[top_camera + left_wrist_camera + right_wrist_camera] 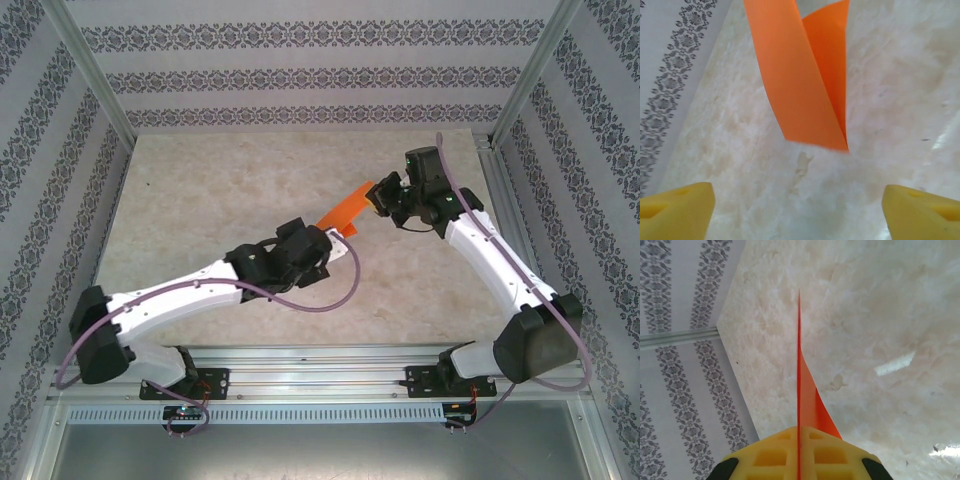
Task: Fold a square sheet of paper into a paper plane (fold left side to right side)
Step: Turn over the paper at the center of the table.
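Observation:
The orange sheet of paper [348,208] hangs above the table, folded into a long narrow wedge with two layers that spread apart. My right gripper [382,196] is shut on its far right end. In the right wrist view the paper [808,400] runs edge-on straight out from between the closed yellow pads [799,440]. My left gripper [336,238] stands open just below the paper's lower left end and does not touch it. In the left wrist view the paper [805,75] hangs ahead of the gripper [797,212], with the yellow fingertips [675,210] wide apart.
The beige marbled table [200,200] is enclosed by patterned walls [300,70] at the back and both sides. Metal posts [95,75] stand at the back corners. An aluminium rail [320,385] with the arm bases runs along the near edge.

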Action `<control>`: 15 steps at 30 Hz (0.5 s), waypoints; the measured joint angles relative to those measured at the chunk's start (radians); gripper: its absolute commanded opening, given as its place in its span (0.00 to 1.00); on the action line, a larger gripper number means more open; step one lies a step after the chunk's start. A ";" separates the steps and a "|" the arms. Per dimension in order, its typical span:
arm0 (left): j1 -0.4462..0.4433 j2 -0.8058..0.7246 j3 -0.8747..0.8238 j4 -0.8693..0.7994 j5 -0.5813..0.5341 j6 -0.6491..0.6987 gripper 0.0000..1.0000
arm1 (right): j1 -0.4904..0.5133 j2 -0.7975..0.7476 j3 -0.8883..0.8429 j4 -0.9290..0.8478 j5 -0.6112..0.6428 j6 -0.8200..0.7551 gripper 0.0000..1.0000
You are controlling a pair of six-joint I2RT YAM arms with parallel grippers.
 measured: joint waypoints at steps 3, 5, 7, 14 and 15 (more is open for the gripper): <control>0.073 -0.197 -0.048 0.024 0.158 -0.070 1.00 | -0.063 -0.045 -0.053 0.084 -0.051 -0.128 0.00; 0.204 -0.320 -0.082 0.067 0.277 -0.151 1.00 | -0.100 -0.072 -0.117 0.186 -0.133 -0.206 0.00; 0.344 -0.400 -0.123 0.114 0.379 -0.239 1.00 | -0.124 -0.082 -0.175 0.286 -0.229 -0.282 0.00; 0.690 -0.405 -0.283 0.297 0.859 -0.546 1.00 | -0.112 -0.082 -0.237 0.452 -0.547 -0.558 0.00; 0.713 -0.380 -0.297 0.324 0.912 -0.578 1.00 | -0.105 -0.082 -0.239 0.459 -0.578 -0.592 0.00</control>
